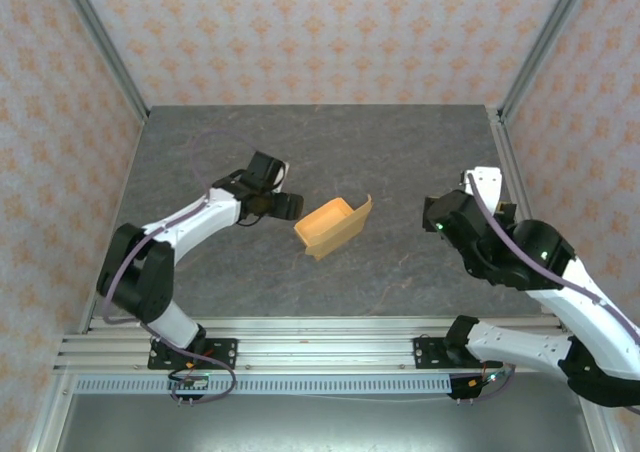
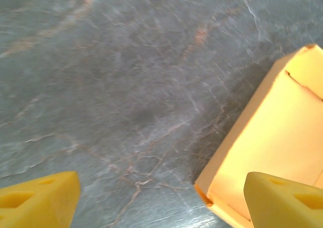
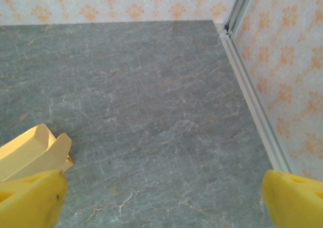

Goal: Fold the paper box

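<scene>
Near the middle of the grey marbled table (image 1: 200,262) the paper box (image 1: 333,226) sits as a partly formed open tray, with its side walls raised and a rounded flap standing up at its right end. The folding therefore looks well along but not finished. The step in hand appears to be an approach to the tray's left end for another tuck or crease. The left gripper (image 1: 290,206) hovers just beside that end with its jaws spread wide. It holds nothing, and in the left wrist view bare table and the tray's near corner lie between its yellow fingers (image 2: 40,200). One finger overlaps the box's near wall in that view, and I cannot tell whether it touches the card. The right gripper (image 3: 161,203) is also fully spread and empty, well apart from the box on the right side of the table, with the tray's flap end off to its left. The next move probably calls for the left jaws to shift over the thin wall and close gently, while the right gripper comes in to brace the light card against sliding.
</scene>
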You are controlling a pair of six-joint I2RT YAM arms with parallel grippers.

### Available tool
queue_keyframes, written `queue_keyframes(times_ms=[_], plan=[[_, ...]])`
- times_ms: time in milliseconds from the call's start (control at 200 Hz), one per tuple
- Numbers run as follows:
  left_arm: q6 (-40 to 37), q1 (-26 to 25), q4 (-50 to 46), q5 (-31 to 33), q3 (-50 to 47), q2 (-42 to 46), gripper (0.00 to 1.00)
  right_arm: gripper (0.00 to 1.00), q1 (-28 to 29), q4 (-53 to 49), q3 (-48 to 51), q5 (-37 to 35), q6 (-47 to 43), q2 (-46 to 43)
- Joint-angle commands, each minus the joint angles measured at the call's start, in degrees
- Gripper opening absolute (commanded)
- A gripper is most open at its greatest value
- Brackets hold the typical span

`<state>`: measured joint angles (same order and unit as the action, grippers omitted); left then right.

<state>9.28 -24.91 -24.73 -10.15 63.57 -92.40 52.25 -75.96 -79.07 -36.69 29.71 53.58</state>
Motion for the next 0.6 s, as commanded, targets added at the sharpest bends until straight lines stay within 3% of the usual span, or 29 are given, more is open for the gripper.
queue_keyframes(times_ms=[0,165,235,330,596], plan=[[-2.54,-1.67,-2.43,-2.23,4.26,-3.26,0.81,0.99,0.22,7.26,5.66,2.44,3.83,0.11],[2.32,-2.43,-0.57,-1.25,5.73,-7.36,0.68,0.99,0.27,22.01,17.07,11.74,7.21,2.23],[5.37,-2.42,0.31,3.06,4.96,-7.21,0.61,0.99,0.31,29.59,21.79,16.76,9.60,2.49],[7.73,-2.41,-0.18,10.18,4.73,-7.18,0.60,0.99,0.31,37.79,26.88,22.10,13.62,2.22],[9.42,-2.38,1.31,14.23,3.23,-5.11,0.60,1.00,1.72,49.81,33.25,22.44,26.45,0.49]])
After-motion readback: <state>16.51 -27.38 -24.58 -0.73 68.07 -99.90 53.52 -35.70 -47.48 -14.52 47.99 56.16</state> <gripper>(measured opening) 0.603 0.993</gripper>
